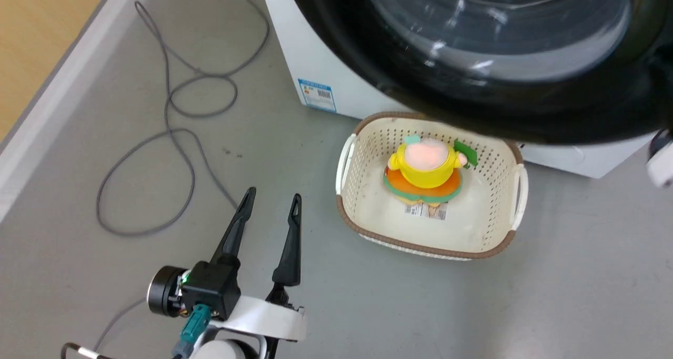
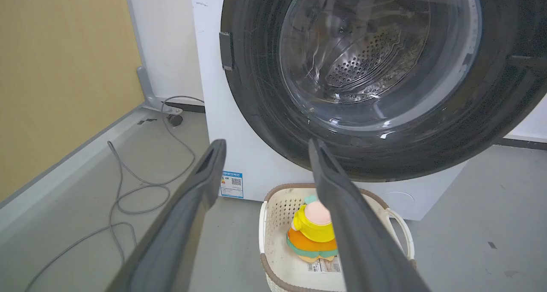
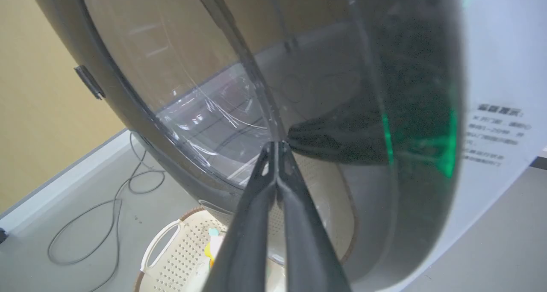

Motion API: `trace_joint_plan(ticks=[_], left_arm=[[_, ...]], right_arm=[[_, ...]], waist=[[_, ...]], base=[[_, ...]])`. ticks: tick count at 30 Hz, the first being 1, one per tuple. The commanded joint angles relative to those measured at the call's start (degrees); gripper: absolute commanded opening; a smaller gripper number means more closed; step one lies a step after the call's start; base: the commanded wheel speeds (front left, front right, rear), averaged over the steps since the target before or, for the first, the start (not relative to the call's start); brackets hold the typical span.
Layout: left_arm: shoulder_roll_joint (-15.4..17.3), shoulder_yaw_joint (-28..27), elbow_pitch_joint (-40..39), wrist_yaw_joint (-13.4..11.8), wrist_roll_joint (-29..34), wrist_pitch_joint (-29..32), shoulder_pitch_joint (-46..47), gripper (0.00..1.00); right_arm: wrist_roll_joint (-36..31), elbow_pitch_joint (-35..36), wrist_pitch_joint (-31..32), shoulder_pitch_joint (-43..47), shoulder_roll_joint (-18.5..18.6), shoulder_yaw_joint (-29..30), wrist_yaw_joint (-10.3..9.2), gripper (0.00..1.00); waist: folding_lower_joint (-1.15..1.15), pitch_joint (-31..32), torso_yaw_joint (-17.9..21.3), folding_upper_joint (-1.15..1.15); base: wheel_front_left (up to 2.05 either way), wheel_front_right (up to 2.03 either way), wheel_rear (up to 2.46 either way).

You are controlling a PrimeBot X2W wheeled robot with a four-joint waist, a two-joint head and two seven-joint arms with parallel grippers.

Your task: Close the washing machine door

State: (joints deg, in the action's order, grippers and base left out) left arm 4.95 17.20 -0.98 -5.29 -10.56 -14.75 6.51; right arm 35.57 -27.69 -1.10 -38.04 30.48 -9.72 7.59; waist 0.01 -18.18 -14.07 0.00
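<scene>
Black plastic rings the washing machine door, which fills the head view from 12 to 2 o'clock, its clear glass bowl bulging towards us. Behind it stands the white washing machine, with a blue sticker low on its front. In the left wrist view we see the perforated steel drum through the glass. We cannot tell whether the door is latched; in the head view its lower edge overlaps the far rim of the cream laundry basket, which sits on the grey floor just in front of the machine. 1 plush toy, yellow, orange and green, lies in the basket.

The left gripper hangs at 7 o'clock of the head view, above the floor and well apart from the door, its 2 fingers spread wide and empty. The right gripper has its 2 fingers pressed together with nothing between them; in the right wrist view their tips stand at the door's glass and seem to touch it, though we cannot be sure. A grey cable loops over the floor at 10 o'clock of the head view, beside a tan wall.
</scene>
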Motion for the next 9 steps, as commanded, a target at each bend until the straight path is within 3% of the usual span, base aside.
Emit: trace_joint_plan(ticks=[1,9], left_arm=[[-0.2,-0.3,-0.3,0.2,0.5,-0.2,1.2,1.0],[-1.0,-0.6,-0.1,0.6,1.0,-0.2,2.2,1.0]], right_arm=[[0.5,-1.6,0.4,-2.8,0.9,0.6,-0.1,0.0],[0.2,-10.4,1.8,-12.8,2.7,1.5,-0.1,0.0]], waist=[[-0.01,-0.8,-0.4,0.0],[-0.01,-2.5,-1.0,0.0]], base=[[0.0,0.0,0.0],[0.0,0.0,0.0]])
